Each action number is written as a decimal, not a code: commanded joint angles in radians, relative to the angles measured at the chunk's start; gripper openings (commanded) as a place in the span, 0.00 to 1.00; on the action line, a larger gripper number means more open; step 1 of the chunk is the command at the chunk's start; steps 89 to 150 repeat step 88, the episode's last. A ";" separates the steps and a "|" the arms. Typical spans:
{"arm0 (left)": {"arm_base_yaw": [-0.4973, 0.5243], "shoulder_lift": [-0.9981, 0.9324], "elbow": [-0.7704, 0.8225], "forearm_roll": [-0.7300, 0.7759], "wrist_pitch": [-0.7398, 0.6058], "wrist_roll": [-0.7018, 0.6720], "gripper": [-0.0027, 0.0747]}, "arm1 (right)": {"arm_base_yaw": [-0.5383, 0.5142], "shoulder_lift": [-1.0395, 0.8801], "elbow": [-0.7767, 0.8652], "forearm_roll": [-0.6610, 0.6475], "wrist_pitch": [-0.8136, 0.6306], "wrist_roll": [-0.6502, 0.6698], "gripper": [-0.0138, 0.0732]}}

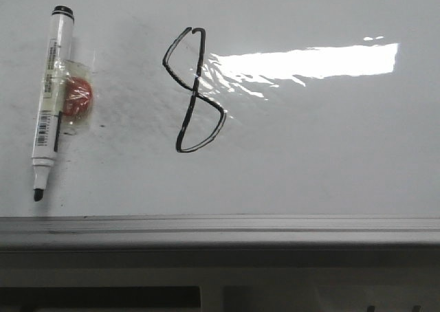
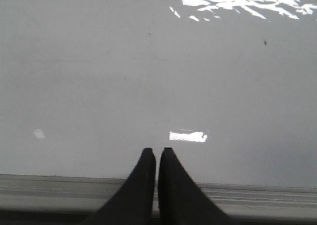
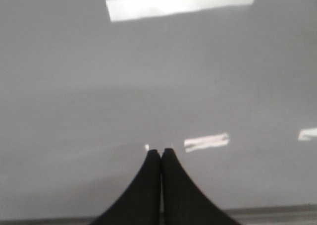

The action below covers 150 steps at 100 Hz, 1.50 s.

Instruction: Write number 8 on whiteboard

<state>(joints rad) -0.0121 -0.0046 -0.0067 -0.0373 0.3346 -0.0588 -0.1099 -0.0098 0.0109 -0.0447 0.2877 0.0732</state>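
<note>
A slanted, angular black number 8 [image 1: 194,92] is drawn near the middle of the whiteboard [image 1: 323,154]. To its left a white marker pen [image 1: 50,99] with a black cap end lies flat on the board, uncapped tip toward the near edge. Neither gripper shows in the front view. In the left wrist view my left gripper [image 2: 157,151] hangs over the board's edge rail [image 2: 59,188], shut with nothing between its fingers. My right gripper [image 3: 161,151] is shut and empty over bare whiteboard [image 3: 74,86].
A small clear packet with a red round thing [image 1: 78,100] inside lies against the marker pen. A grey metal rail [image 1: 220,229] runs along the board's near edge. Bright glare [image 1: 309,61] streaks the board right of the 8.
</note>
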 commanded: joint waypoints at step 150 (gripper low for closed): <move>0.000 -0.027 0.040 0.001 -0.042 -0.006 0.01 | -0.006 -0.022 0.012 0.009 0.010 -0.059 0.09</move>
